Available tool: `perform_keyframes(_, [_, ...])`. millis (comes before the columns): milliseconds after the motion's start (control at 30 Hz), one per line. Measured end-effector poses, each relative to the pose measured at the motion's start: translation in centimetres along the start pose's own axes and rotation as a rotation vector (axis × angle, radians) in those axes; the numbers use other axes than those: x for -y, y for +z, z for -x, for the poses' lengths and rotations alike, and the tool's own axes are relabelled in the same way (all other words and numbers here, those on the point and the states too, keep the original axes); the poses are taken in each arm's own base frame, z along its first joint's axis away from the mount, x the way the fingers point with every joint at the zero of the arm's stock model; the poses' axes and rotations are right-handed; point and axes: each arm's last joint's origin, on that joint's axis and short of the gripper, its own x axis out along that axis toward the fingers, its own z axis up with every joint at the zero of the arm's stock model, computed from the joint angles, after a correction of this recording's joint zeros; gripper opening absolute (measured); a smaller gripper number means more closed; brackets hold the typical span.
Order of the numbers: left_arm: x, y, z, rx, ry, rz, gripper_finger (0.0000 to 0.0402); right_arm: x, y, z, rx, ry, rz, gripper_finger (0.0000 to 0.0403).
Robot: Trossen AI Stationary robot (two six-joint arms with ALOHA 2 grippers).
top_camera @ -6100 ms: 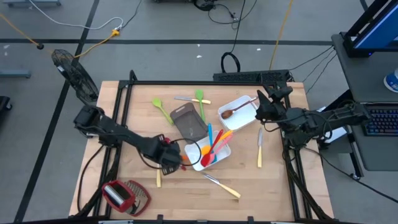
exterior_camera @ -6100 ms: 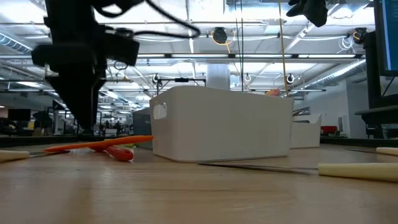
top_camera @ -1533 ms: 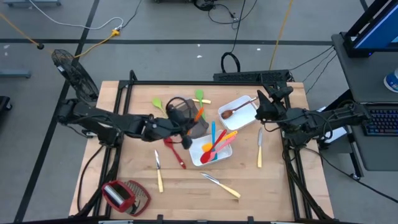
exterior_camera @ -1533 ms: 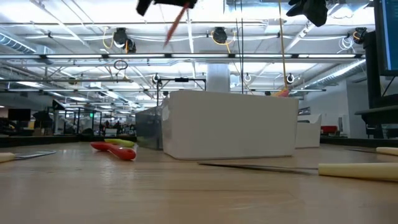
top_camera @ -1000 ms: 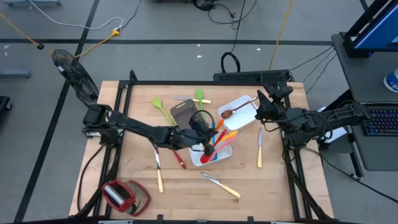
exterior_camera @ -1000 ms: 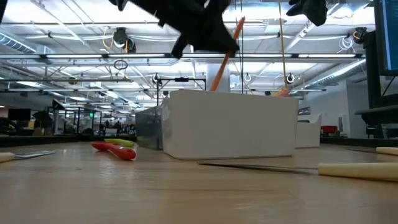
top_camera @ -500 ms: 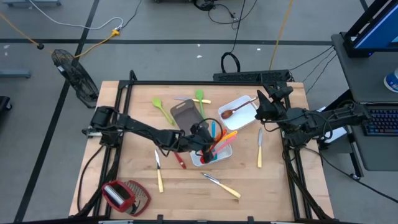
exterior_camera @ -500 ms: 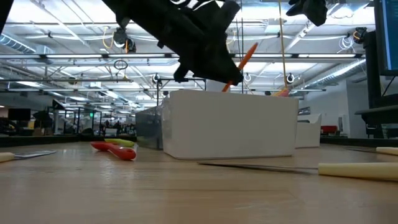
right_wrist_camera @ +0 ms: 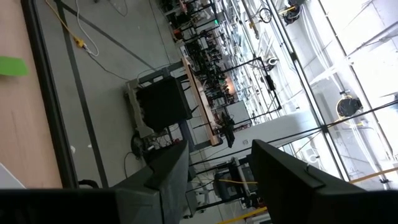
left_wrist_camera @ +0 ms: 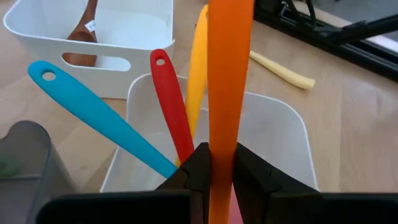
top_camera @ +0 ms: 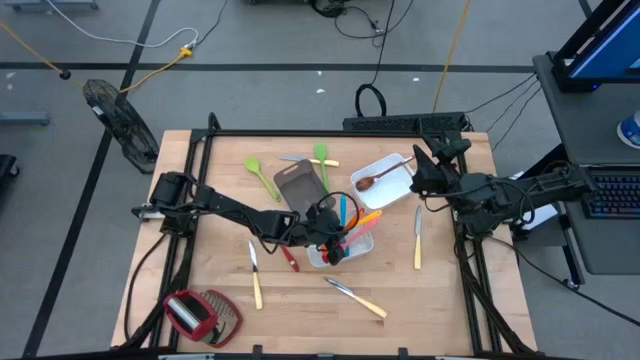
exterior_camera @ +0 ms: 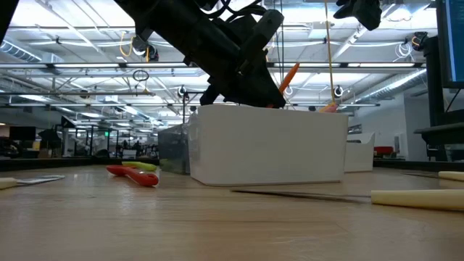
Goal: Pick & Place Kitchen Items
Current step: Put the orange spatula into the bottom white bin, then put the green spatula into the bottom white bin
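Item: orange spatula point(left_wrist_camera: 229, 81). Clamped between the two dark fingers point(left_wrist_camera: 196, 167) of the left gripper point(top_camera: 330, 243), handle running forward past them over the white bin point(left_wrist_camera: 292, 134). The tight grip low on the handle keeps it tilted over the bin's mouth, apparently so it can go in beside the others.

Item: white bin, mid-table point(top_camera: 362, 249). Holds a blue spatula point(left_wrist_camera: 93, 111), a red spatula point(left_wrist_camera: 171, 99) and a yellow one point(left_wrist_camera: 199, 68), heads down and handles leaning out over the rim. Judged the collecting place for the coloured utensils.

Item: second white bin point(top_camera: 390, 175), behind the first. A brown wooden spoon point(top_camera: 372, 179) lies in it.

Item: grey tray point(top_camera: 297, 183), just beside the first bin. Contents cannot be told.

Items loose on the table point(top_camera: 210, 170): two green spoons point(top_camera: 259, 173) near the far edge; a red spoon point(top_camera: 288, 259) near the bin; pale-handled cutlery at the near left point(top_camera: 256, 280), near middle point(top_camera: 358, 298) and right side point(top_camera: 418, 238). These appear not yet sorted.

Item: left arm. Stretched low and long from the table's left edge to the middle, wrist pitched down; in the low view its gripper point(exterior_camera: 250, 54) hangs right over the bin's rim with the orange tip point(exterior_camera: 288, 75) poking up beyond.

Item: right arm. Folded at the right edge, gripper point(top_camera: 425, 172) raised near the second bin; jaws parted, holding nothing.
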Motion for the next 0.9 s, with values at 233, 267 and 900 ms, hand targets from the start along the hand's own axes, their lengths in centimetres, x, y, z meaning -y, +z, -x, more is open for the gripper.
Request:
perform_keyframes(233, [0.1, 0.0, 0.0, -0.001, 0.001, 0.037, 0.0130, 0.0, 0.0, 0.0, 0.000, 0.000, 0.000, 0.0169])
perform_keyframes(267, [0.0, -0.1, 0.0, -0.003, 0.002, 0.035, 0.0143, 0.0, 0.0, 0.0, 0.000, 0.000, 0.001, 0.0169])
perform_keyframes(900, [-2.4, 7.6, 3.7, 0.406, 0.095, 0.326, 0.0223, 0.0, 0.3, 0.0, 0.083, 0.037, -0.021, 0.0169])
